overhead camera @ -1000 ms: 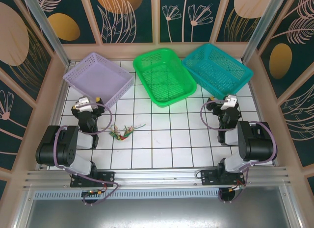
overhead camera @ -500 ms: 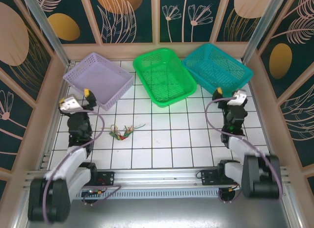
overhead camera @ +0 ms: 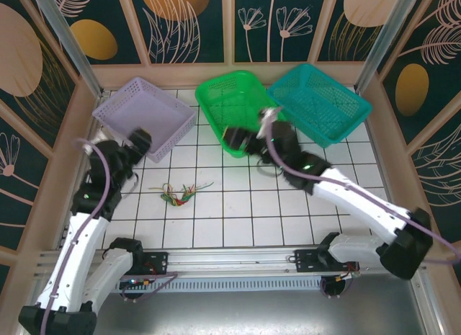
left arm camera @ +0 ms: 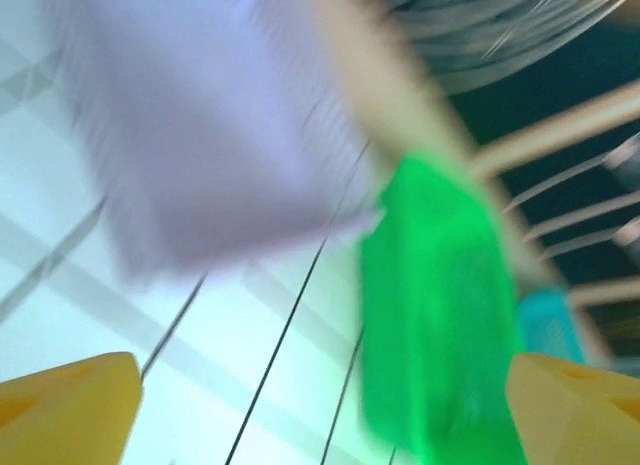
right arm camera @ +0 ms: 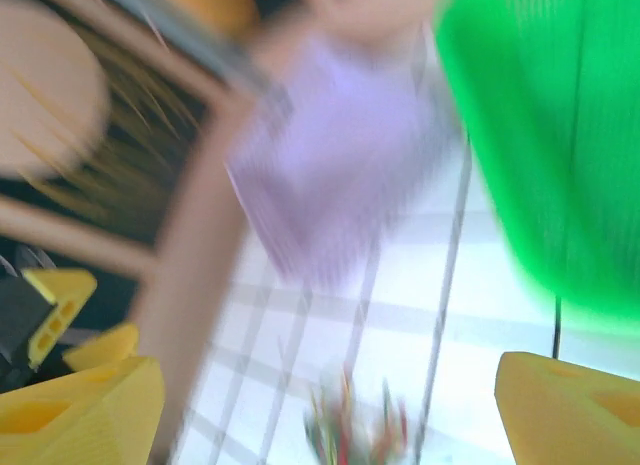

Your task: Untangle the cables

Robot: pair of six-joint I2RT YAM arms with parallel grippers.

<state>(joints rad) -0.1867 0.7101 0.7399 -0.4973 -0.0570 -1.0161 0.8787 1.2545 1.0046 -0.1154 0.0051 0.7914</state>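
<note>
Both arms have swung out from their folded pose. The right claw [overhead camera: 238, 138] now hangs at the near edge of the green basket [overhead camera: 241, 104], and the left claw [overhead camera: 137, 142] is by the near corner of the lilac basket [overhead camera: 148, 112]. Each claw's yellow fingertips [left arm camera: 70, 405] stand wide apart, gripping nothing. The cables [overhead camera: 180, 193], a small red, green and yellow tangle, lie on the white-tiled desk [overhead camera: 252, 212], apart from both claws.
</note>
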